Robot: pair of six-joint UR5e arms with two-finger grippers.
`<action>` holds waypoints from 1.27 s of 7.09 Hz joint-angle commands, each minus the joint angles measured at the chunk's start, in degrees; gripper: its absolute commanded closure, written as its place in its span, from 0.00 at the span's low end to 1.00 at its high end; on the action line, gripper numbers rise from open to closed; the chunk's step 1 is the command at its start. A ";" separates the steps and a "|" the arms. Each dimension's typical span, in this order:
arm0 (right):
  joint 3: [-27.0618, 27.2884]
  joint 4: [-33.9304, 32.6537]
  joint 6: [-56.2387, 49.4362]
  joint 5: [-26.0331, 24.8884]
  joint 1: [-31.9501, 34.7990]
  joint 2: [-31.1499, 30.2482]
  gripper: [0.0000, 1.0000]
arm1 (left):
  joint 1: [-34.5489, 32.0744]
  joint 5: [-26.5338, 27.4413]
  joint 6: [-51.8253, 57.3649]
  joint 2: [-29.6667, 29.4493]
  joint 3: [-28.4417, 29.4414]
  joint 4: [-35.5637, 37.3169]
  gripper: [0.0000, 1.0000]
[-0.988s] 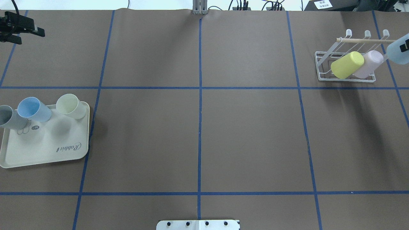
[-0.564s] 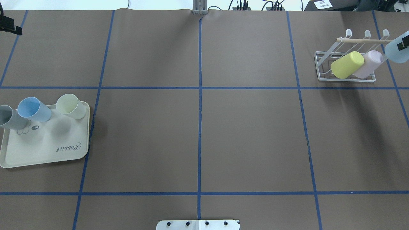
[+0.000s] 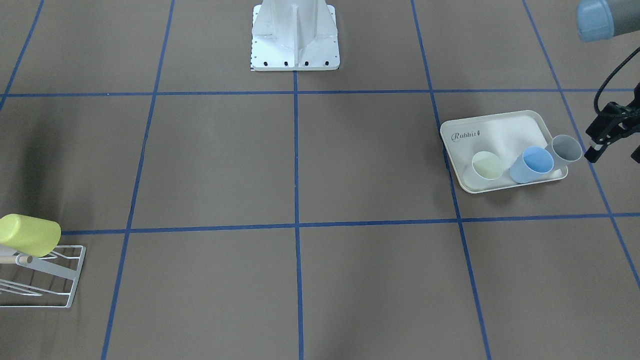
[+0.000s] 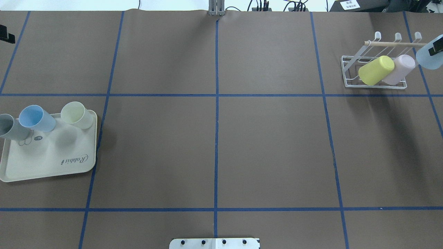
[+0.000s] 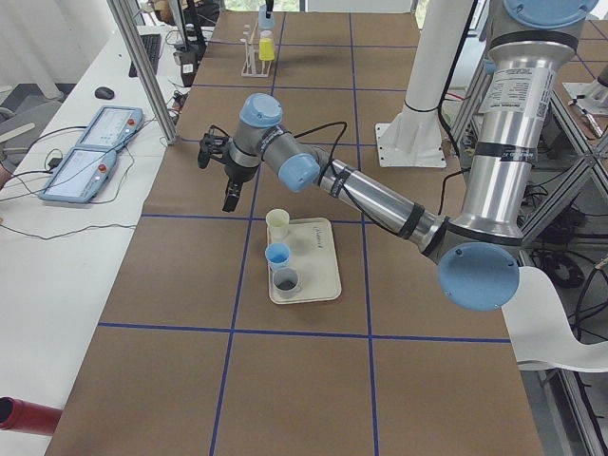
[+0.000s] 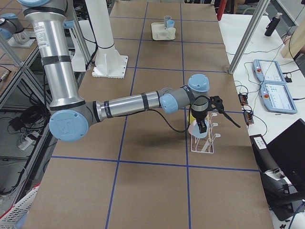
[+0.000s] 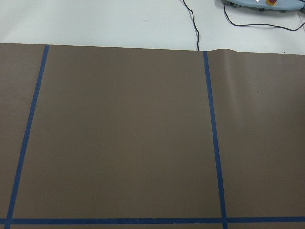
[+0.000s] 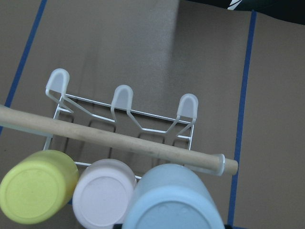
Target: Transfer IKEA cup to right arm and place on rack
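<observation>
The IKEA cup is light blue and lies tilted at the right end of the white wire rack, right beside a lilac cup and a yellow-green cup resting on the rack. My right gripper is shut on the light blue cup, which fills the bottom of the right wrist view under the wooden dowel. I cannot tell if it sits on a prong. My left gripper hangs open and empty beyond the tray, at the table's left edge.
A cream rabbit-print tray at the left holds a grey cup, a blue cup and a pale cream cup. The robot base stands at the near middle. Blue tape lines grid the brown table.
My left gripper has drawn back leftward, almost out of the overhead view. The light blue cup in my right gripper has shifted slightly left toward the rack.
</observation>
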 commanded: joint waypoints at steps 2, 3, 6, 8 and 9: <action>-2.34 0.21 0.01 0.03 -0.13 0.85 0.78 | 0.01 0.02 -0.07 0.77 -1.22 0.13 0.00; -2.51 0.21 0.10 0.03 -0.21 0.93 0.78 | 0.01 -0.07 -0.07 0.85 -1.31 0.13 0.00; -3.65 0.21 0.37 0.03 -1.35 0.93 0.77 | 0.09 -0.07 -0.24 0.94 -1.49 0.13 0.00; -4.54 0.21 0.37 0.12 -1.97 1.20 0.76 | 0.09 -0.07 -0.86 0.94 -1.75 0.13 0.00; -4.97 0.21 0.28 0.12 -2.15 1.28 0.74 | 0.09 -0.07 -0.86 0.94 -1.84 0.13 0.00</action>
